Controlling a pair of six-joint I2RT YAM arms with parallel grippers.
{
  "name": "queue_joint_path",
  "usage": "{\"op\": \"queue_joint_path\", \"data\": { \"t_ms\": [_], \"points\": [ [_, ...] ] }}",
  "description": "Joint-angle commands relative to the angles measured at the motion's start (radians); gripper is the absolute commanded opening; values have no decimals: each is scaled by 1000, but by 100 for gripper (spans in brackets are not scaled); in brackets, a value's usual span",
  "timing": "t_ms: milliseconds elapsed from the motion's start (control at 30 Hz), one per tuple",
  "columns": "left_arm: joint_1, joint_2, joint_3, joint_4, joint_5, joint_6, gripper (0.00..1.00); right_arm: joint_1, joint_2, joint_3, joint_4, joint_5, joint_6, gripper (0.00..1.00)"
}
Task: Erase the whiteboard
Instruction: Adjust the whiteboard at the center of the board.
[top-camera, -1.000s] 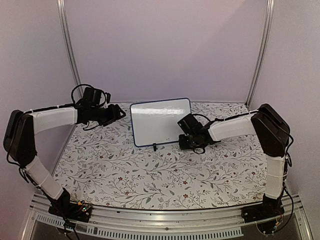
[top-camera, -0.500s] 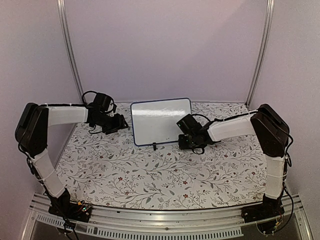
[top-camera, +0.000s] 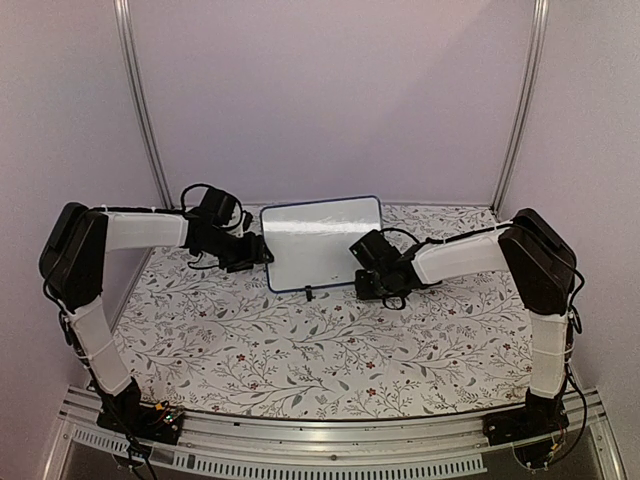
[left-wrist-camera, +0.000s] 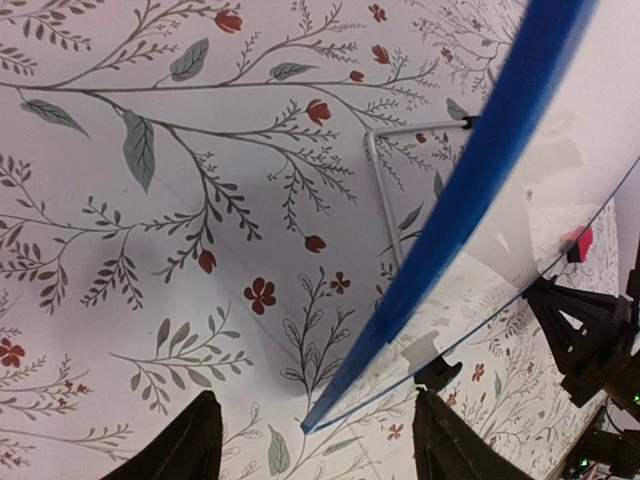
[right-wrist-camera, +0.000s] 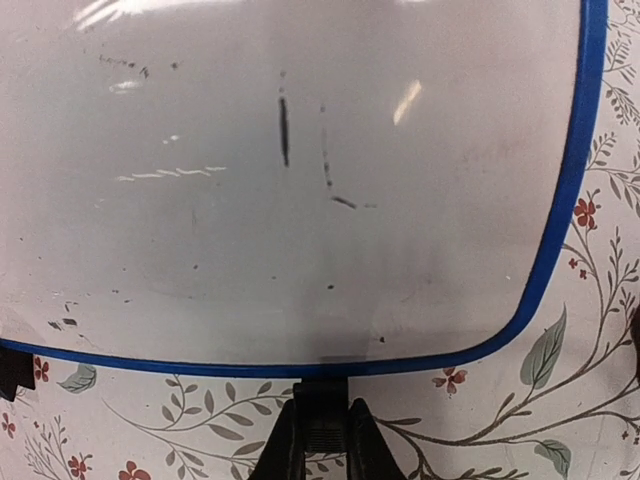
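Released left end effector straddles the edge of the whiteboard and should clamp squarely, steadying it while the clenched right end effector holds a black clip at the bottom edge.

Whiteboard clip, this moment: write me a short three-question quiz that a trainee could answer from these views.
1. True or false: the whiteboard is wiped fully clean.
2. In the top view, at which edge of the whiteboard do the left fingers stand?
3. Which fingers are shut? A) left B) right C) both

Key
1. False: dark marker strokes show on it in the right wrist view.
2. Its left edge; they stand open there.
3. B: the right fingers are closed on a black clip, just below the board's bottom edge.
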Motion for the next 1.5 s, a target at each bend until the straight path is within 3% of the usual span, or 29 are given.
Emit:
{"op": "queue_joint_path", "data": {
  "t_ms": [0,267,600,1000,1300,1467],
  "points": [
    [-7,-33,17,-11,-82,15,64,-1,25,23,-16,28,36,0],
    [20,-120,-31,-12,-305,-25,65,0,35,24,-24,28,37,0],
    [10,63,74,-115,-163,-21,66,12,30,39,-15,24,31,0],
    [-20,53,54,-36,-45,-12,66,32,50,64,-23,24,25,0],
    [-20,41,62,-75,-128,-15,68,34,59,82,-34,32,32,0],
    [16,-14,45,-114,-264,-56,81,36,68,96,-50,54,61,0]
  ]
}}
